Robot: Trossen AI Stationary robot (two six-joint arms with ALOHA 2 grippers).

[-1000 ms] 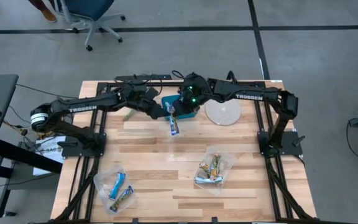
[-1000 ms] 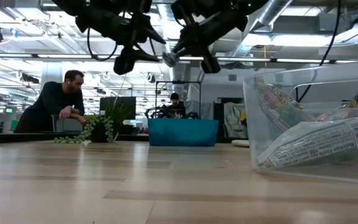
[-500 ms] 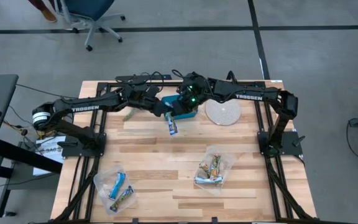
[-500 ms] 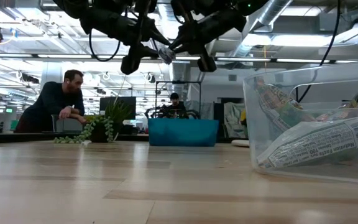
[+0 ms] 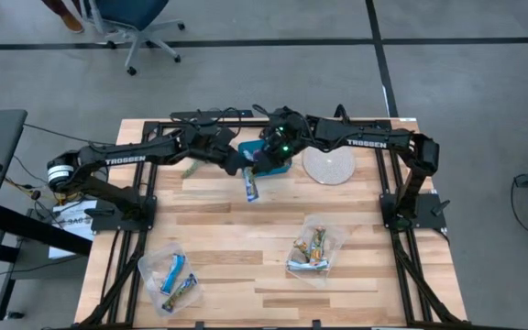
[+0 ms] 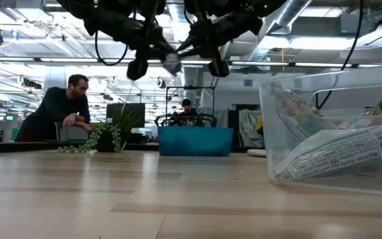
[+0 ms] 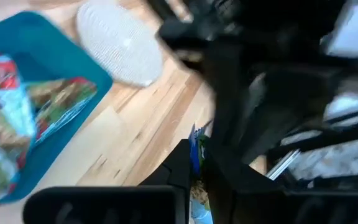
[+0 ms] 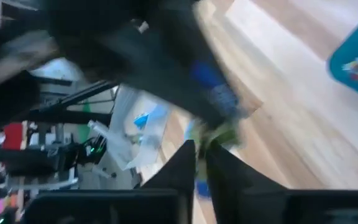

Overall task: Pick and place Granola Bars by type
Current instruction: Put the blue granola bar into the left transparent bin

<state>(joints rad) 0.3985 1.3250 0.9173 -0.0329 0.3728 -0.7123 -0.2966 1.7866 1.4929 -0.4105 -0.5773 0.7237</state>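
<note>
The blue bar (image 5: 250,186) is blurred in the low view; both wrist views are smeared, but their gripper fingers still show.

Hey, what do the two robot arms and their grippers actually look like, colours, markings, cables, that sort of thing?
Both the left arm and the right arm are dark, jointed, with white TROSSEN lettering on a link. The left arm has a pale ring at its base, the right a green light near its wrist. Black cables trail behind them. The left gripper has two dark, flat fingers.
</note>
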